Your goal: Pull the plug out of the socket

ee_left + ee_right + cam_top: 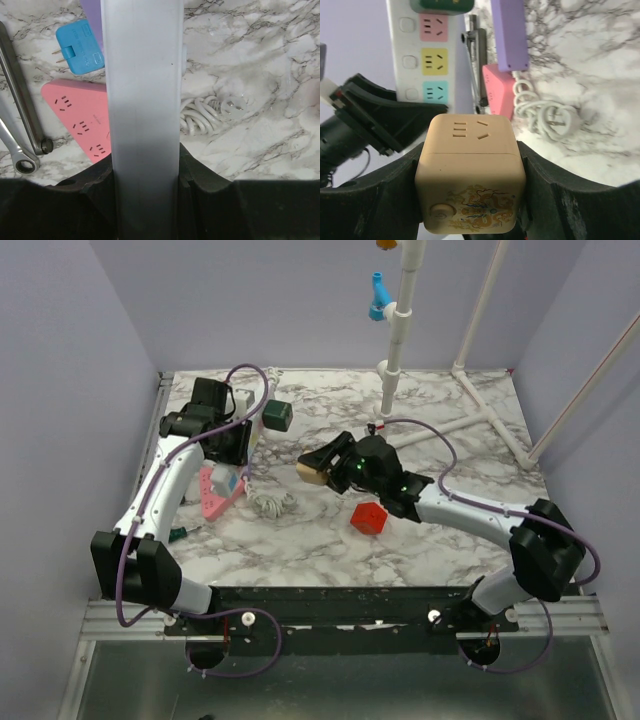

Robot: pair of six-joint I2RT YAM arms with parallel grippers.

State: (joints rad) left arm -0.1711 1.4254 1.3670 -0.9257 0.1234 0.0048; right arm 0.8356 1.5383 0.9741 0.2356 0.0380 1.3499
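**Plug in your right fingers, socket off to the left in the other arm**

Right wrist view: your right fingers (395, 185) are closed part-way on the beige cube (470, 170), one pressing each side, its slotted face turned up toward the camera. Beyond it and left of centre stands the socket (405, 50). Its long axis runs straight up the frame, with the pink, yellow and teal outlets facing you. A dark green cube (440, 4) sits on it above the pink outlet. The left fingers (380, 120) grip the socket low down, beside the teal outlet. You cannot judge the depth between cube and outlets from here.

Left wrist view: the socket's plain back fills the middle, lengthwise up the frame. The left fingers are clamped narrow on its two long edges, holding it above the table (260, 60).

Top view: the beige cube hangs ahead of your right arm, with bare marble between it and the socket. The socket lies to the cube's left and a little farther from the bases. The left arm is on the socket, and the right arm is apart from it.

The beige cube reads as the plug, already off. If so, draw it rightward, square away from the outlet face. If the green cube is meant, your right fingers are occupied.
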